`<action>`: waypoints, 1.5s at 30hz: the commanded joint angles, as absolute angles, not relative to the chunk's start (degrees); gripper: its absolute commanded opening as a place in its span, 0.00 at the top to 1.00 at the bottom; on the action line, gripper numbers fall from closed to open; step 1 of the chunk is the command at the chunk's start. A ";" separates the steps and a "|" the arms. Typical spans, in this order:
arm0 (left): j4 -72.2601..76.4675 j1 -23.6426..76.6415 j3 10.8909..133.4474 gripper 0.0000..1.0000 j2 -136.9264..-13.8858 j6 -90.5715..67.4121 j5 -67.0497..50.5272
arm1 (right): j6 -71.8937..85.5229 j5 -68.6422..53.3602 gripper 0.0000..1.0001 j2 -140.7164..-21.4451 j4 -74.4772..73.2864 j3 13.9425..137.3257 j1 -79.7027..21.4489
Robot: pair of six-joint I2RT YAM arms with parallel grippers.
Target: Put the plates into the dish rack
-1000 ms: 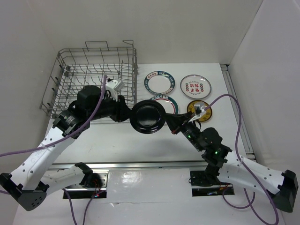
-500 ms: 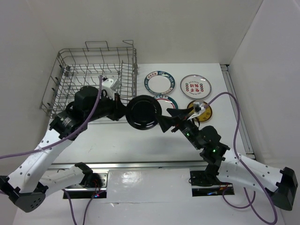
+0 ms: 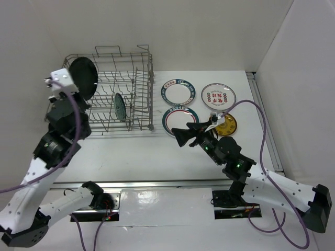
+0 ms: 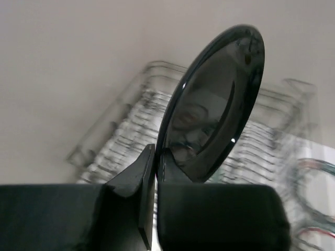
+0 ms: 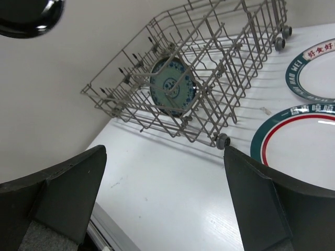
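Note:
My left gripper is shut on the lower rim of the black plate, which is held on edge high over the left end of the dish rack. In the left wrist view both fingers pinch the black plate with the blurred dish rack behind. A pale teal patterned plate stands upright in the rack. My right gripper is open and holds nothing, hovering at the near edge of a green-rimmed plate. In the right wrist view the right gripper faces the dish rack and the teal plate.
On the table right of the rack lie another green-rimmed plate, a plate with red marks and a yellow plate partly under my right arm's cable. White walls close in on the left and right.
The right gripper let go of the black plate and opened wide. The left arm swung the plate up and left, from between the arms to above the rack's left end.

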State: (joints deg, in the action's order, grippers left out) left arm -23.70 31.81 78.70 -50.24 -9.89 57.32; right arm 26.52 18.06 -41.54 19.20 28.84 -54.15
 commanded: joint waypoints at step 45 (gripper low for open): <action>-20.74 12.21 70.40 1.00 -77.52 -21.09 46.32 | 24.87 14.24 0.00 -39.64 14.85 26.46 -50.10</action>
State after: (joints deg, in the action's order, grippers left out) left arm -23.16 11.29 69.95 -77.19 -19.90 43.31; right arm 25.65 14.31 -40.95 13.82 27.29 -50.46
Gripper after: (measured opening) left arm 0.130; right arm 0.999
